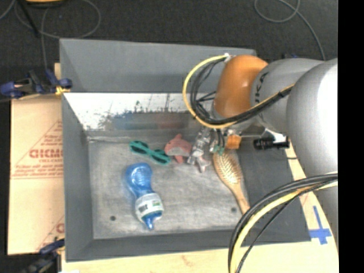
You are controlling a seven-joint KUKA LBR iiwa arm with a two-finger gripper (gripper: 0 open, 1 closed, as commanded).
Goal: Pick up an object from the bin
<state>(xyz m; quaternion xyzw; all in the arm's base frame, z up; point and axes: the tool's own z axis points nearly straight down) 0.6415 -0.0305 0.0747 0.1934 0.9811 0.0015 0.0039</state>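
A dark floor (142,10) with thin looped cables (284,4) surrounds the grey metal bin (187,201), whose base is dull and scuffed and whose far wall is scratched. The arm (307,112) enters from 3 o'clock. A wooden hairbrush (230,176) lies at 3 o'clock in the bin, a blue plastic bottle (141,193) at 7, a green spectacle-like piece (149,151) at 11. The gripper (199,157) sits low at 1 o'clock, between the brush head and a small pink thing (177,146) just beside it; how wide it stands, and whether it holds anything, I cannot tell.
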